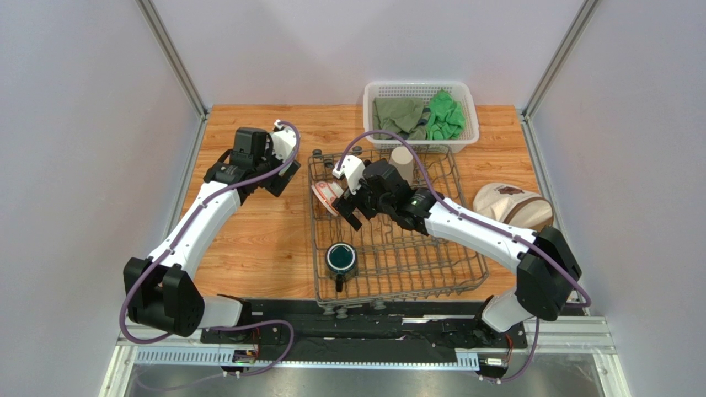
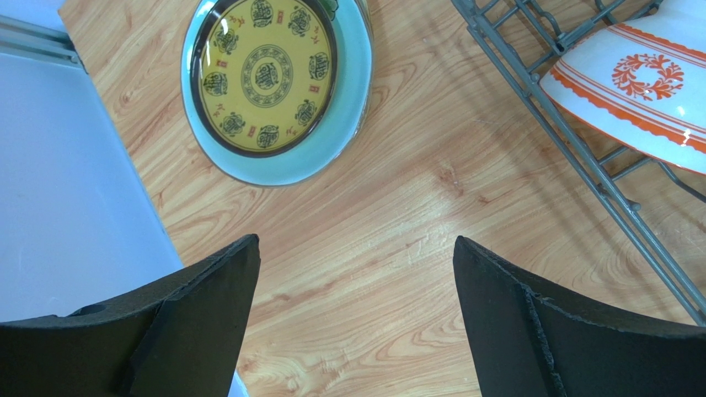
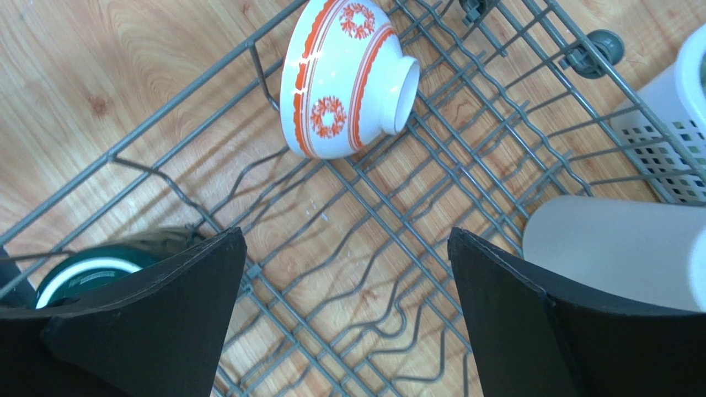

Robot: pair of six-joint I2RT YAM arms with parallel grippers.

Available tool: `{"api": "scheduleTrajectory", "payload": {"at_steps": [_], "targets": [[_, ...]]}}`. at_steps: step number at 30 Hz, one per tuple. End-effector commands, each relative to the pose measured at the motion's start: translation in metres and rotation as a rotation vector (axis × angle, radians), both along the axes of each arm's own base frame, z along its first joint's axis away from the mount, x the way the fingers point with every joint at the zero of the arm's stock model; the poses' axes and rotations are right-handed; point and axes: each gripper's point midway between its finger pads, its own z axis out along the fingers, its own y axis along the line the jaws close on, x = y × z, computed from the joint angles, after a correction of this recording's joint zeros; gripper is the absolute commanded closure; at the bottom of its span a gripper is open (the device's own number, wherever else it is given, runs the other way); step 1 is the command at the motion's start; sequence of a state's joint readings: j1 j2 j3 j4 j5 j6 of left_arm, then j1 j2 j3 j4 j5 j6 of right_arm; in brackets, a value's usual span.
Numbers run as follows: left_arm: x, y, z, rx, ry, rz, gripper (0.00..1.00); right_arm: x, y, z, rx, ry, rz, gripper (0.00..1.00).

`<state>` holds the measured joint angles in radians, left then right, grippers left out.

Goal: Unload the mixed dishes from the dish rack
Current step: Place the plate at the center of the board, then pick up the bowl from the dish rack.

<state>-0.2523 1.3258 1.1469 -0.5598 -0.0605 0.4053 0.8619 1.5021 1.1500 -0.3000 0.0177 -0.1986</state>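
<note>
The grey wire dish rack [image 1: 414,258] stands mid-table. In it a red-and-white bowl [image 1: 328,198] lies on its side at the left wall, a dark teal mug [image 1: 340,259] stands near the front left, and a tall beige cup [image 1: 403,163] is at the back. My right gripper [image 1: 358,211] is open over the rack floor, between bowl [image 3: 344,78], mug [image 3: 91,273] and cup [image 3: 613,248]. My left gripper [image 1: 280,178] is open and empty over the table left of the rack. A yellow-and-green plate [image 2: 278,83] lies flat beyond it. A light-blue plate shows under the yellow one.
A white mesh basket [image 1: 418,84] with green cloths [image 1: 443,116] stands behind the rack. A beige cap-like fabric thing [image 1: 510,203] lies right of the rack. The rack's left wall [image 2: 572,141] is close to my left gripper [image 2: 356,248]. Grey walls bound the table.
</note>
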Motion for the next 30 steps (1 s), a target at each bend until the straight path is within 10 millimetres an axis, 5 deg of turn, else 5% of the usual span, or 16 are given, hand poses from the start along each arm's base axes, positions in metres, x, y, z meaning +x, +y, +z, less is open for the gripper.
{"api": "scheduleTrajectory", "payload": {"at_steps": [1,12,30], "targets": [[0.001,0.0,0.017,-0.044,-0.052,0.025,0.06,0.016,0.032,0.023,0.128,-0.038,-0.018,0.0],[0.008,0.004,0.019,-0.059,-0.069,0.057,0.06,0.031,0.071,-0.024,0.083,0.01,-0.047,0.01],[0.004,0.009,0.024,-0.049,-0.099,0.056,0.06,0.066,0.079,-0.062,-0.04,-0.054,-0.112,0.01]]}}
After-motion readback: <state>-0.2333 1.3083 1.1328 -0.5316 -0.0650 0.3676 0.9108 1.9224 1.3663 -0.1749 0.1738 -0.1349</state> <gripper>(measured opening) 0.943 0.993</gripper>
